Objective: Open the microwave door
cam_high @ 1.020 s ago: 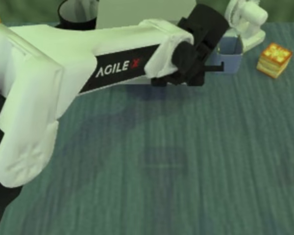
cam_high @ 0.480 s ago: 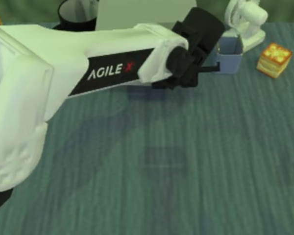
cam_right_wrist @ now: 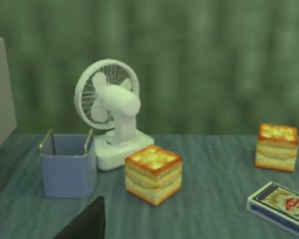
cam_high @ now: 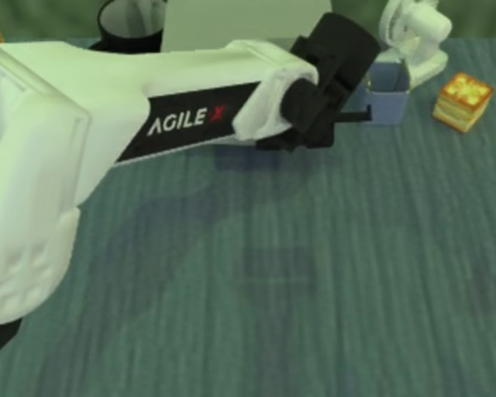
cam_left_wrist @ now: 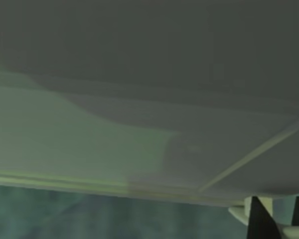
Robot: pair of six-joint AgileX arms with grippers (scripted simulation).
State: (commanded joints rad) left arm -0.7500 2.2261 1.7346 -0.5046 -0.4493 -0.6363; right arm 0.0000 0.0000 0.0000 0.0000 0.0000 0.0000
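Table [cam_high: 314, 289]: teal-green woven surface, carrying everything listed.

Left arm [cam_high: 107, 141]: white, marked AGILE X, reaching from the table's near left toward the far middle. Left gripper [cam_high: 360, 112]: black, at the microwave's front right corner, just beside the blue-grey cup; whether its fingers are open or closed cannot be told.

Microwave [cam_high: 244, 23]: pale grey-white box at the far middle edge, mostly hidden by the left arm. In the left wrist view its pale underside or face [cam_left_wrist: 139, 99] fills nearly the whole picture, very near the camera; the state of the door cannot be told.

Fan [cam_right_wrist: 109, 107]: white, upright, far right, just behind the cup.

Blue-grey cup [cam_right_wrist: 67, 167]: square, wire-handled, right of the microwave.

Sandwich blocks: one [cam_right_wrist: 153, 173] near the fan, another [cam_right_wrist: 275, 147] farther right.

Card box [cam_right_wrist: 281, 204]: blue, flat.

Right arm: out of the top view; only a dark corner [cam_right_wrist: 84, 224] shows.
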